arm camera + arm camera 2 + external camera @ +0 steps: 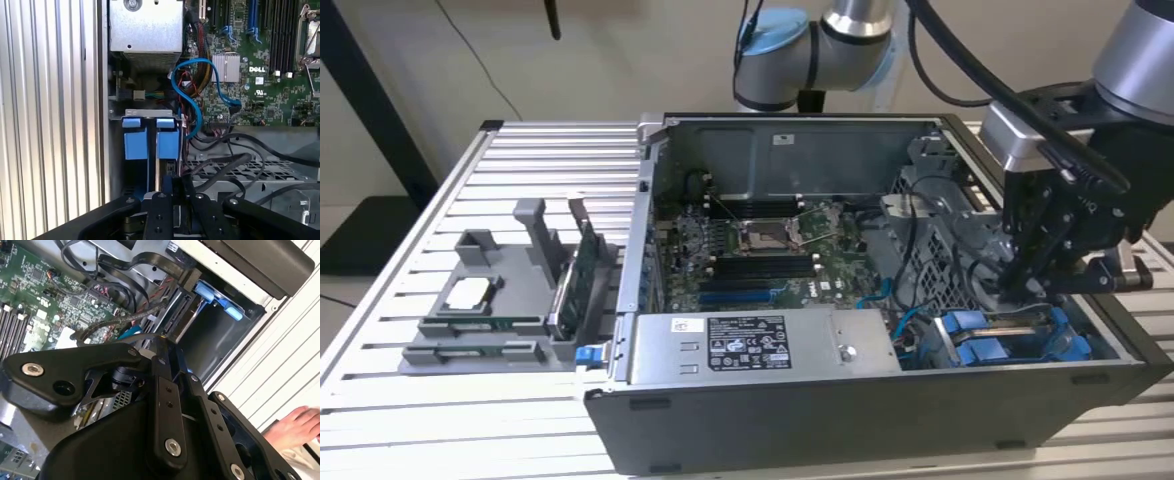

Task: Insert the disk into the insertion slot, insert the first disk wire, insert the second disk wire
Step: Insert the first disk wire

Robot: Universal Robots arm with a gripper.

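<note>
One arm on this rig, and its gripper (1030, 272) hangs low inside the open computer case (854, 420), at the right of the exterior view. It is just above the insertion slot (1003, 338), the blue-fitted bay in the case's lower right corner. The gripper stands nearly closed, but I cannot tell whether it holds anything. In the second wrist view a person's hand (295, 429) lies outside the case.
</note>
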